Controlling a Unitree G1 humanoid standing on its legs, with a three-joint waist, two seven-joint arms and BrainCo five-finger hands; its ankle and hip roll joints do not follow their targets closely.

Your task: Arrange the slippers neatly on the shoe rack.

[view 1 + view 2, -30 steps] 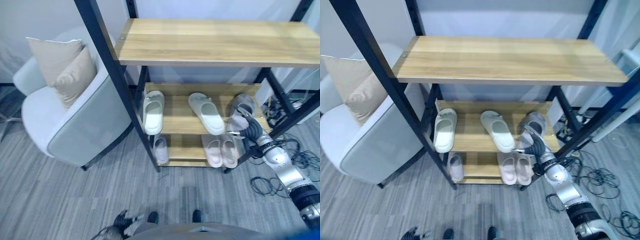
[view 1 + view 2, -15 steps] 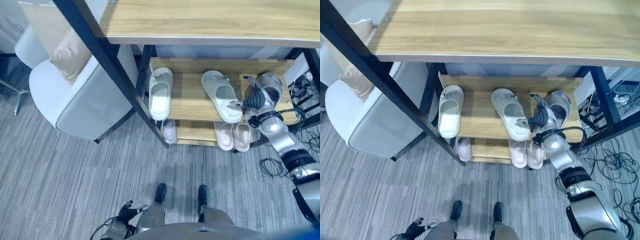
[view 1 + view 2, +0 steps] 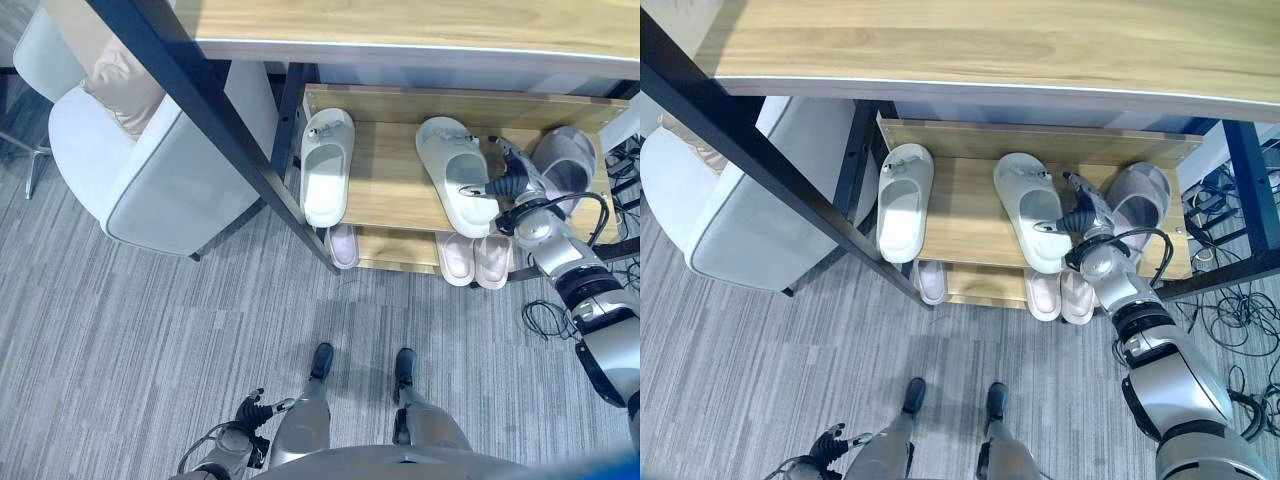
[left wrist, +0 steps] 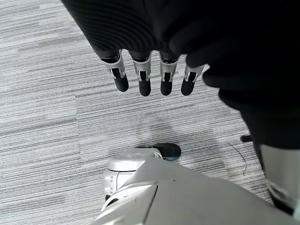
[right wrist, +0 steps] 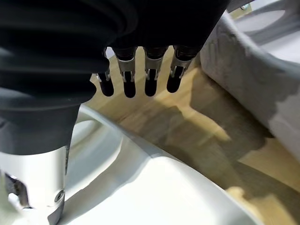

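the right hand [image 3: 1080,217] is held with fingers straight over the middle shelf [image 3: 960,215], its thumb at the heel edge of a smooth, moulded white slipper [image 3: 1028,208], a soft grey slipper [image 3: 1135,200] just beyond. a glancing push could skew the white slipper or slide it off the wood. the left hand [image 4: 150,79] hangs open by the floor.

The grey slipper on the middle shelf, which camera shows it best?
The right eye view: the grey slipper lies whole beside the right robot hand. The left eye view shows it at the frame's edge, partly behind the arm; the right wrist view shows its fuzzy side up close.
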